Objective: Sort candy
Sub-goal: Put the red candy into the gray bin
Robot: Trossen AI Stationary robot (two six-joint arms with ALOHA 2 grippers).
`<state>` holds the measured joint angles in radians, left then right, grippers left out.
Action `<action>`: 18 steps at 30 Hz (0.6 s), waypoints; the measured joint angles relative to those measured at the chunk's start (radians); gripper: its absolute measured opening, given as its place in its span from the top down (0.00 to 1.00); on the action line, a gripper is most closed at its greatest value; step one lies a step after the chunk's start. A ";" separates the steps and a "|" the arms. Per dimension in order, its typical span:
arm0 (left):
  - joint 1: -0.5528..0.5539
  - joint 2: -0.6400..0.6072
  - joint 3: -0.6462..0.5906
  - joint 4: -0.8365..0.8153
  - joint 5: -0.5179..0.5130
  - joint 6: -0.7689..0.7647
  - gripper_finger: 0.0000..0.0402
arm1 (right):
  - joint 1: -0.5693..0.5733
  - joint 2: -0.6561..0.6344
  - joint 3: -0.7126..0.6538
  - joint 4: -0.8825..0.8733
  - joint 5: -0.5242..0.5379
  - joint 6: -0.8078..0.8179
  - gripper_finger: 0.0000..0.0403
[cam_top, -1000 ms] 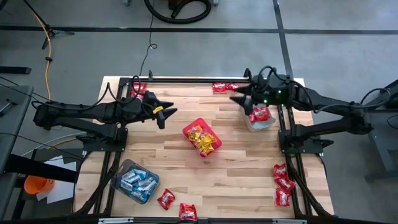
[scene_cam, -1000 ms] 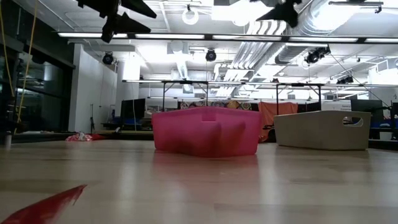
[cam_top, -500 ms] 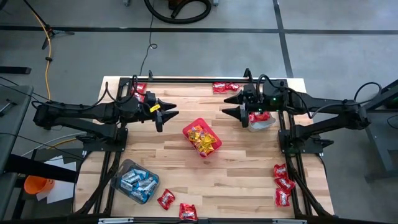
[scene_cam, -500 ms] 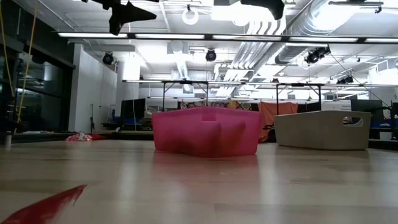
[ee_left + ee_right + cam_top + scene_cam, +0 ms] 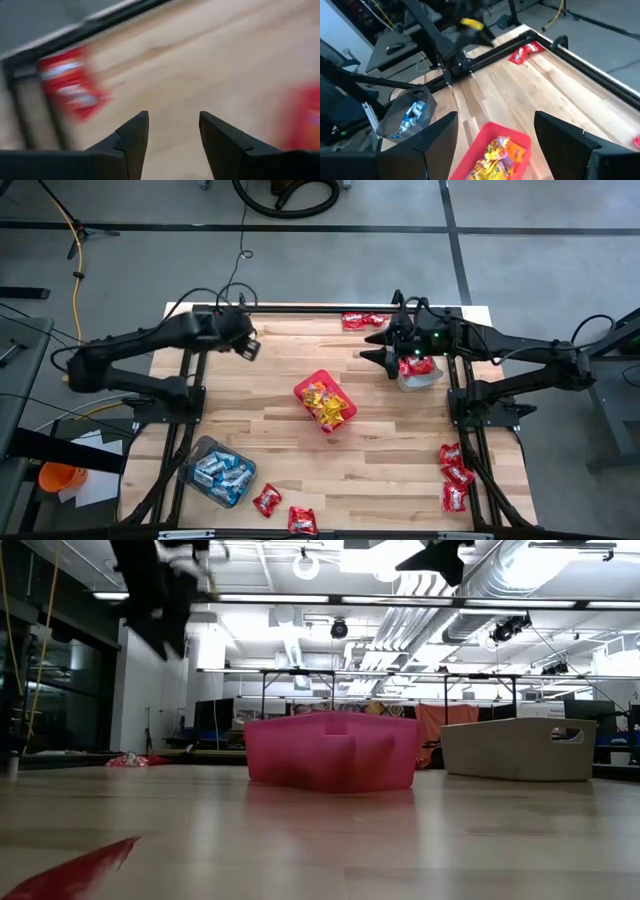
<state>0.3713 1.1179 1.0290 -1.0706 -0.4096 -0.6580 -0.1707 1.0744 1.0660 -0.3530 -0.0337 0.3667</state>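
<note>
Grey concrete floor (image 5: 560,240) surrounds a wooden table (image 5: 380,450) scattered with candy (image 5: 455,475).

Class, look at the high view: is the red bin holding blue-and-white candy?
No, the red bin holds yellow candy.

Polished grey concrete floor (image 5: 330,260) with dark seams, yellow cable (image 5: 72,235) trailing across it, pale butcher-block wooden table (image 5: 380,430), white ceiling with silver ducts (image 5: 520,580) and strip lights (image 5: 330,600), dark-framed tables (image 5: 300,690) far behind, possibly workbenches.
</note>
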 joint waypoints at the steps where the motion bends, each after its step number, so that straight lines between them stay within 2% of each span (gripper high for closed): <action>1: 0.047 0.019 -0.005 -0.022 -0.017 0.006 0.60 | -0.001 0.000 0.000 -0.008 0.000 0.011 0.36; 7: 0.284 0.109 -0.095 0.020 -0.007 0.030 0.60 | -0.001 0.000 0.000 -0.013 0.000 0.050 0.36; 12: 0.417 0.163 -0.208 0.183 -0.078 0.024 0.60 | -0.001 0.000 0.000 -0.008 0.000 0.105 0.36; 18: 0.521 0.177 -0.362 0.470 -0.048 -0.047 0.60 | 0.003 0.000 0.000 -0.005 0.003 0.156 0.36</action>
<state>0.8920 1.2949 0.6675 -0.6002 -0.4574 -0.7054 -0.1676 1.0744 1.0657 -0.3581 -0.0310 0.5229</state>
